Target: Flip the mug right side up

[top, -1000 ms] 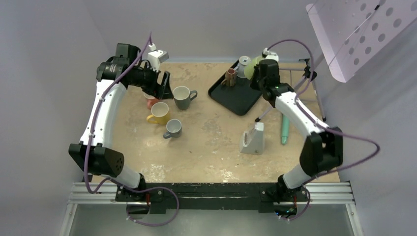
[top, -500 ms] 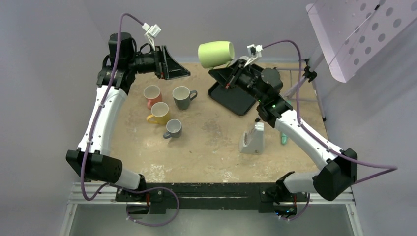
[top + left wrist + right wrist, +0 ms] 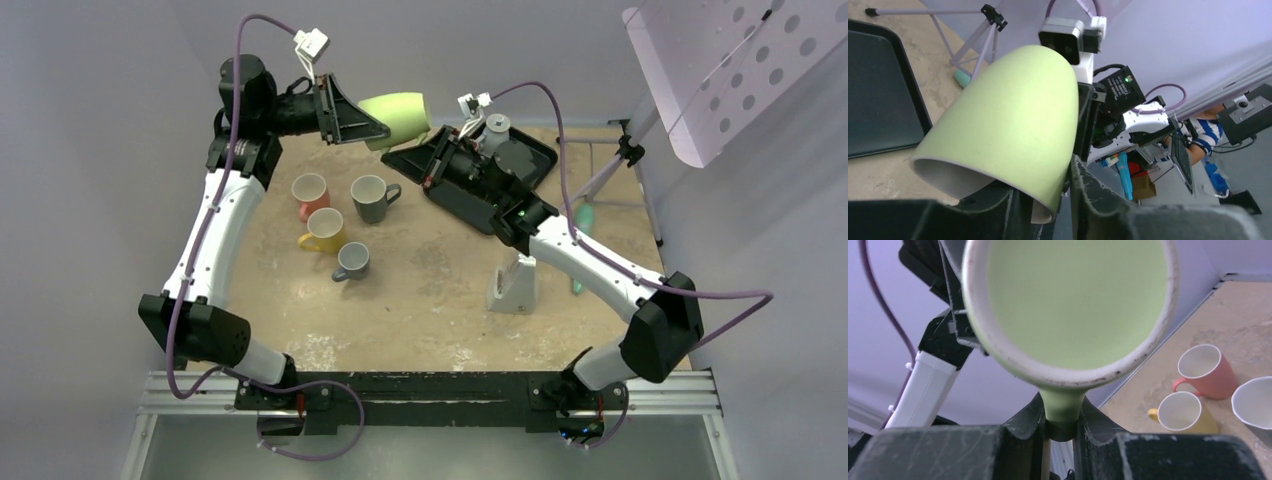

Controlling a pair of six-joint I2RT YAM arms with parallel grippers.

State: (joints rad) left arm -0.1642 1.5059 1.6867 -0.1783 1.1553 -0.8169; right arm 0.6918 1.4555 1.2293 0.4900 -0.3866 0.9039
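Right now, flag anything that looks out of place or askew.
The green mug hangs sideways in mid-air: right gripper clamped on its handle, left gripper straddling its rim. Nothing spilled or broken shows.

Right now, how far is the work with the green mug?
Done: the green mug is up in the air. In hand: the right tool pinches its handle, the left tool straddles its rim; it lies sideways. Left: turn its mouth upward and set it down.
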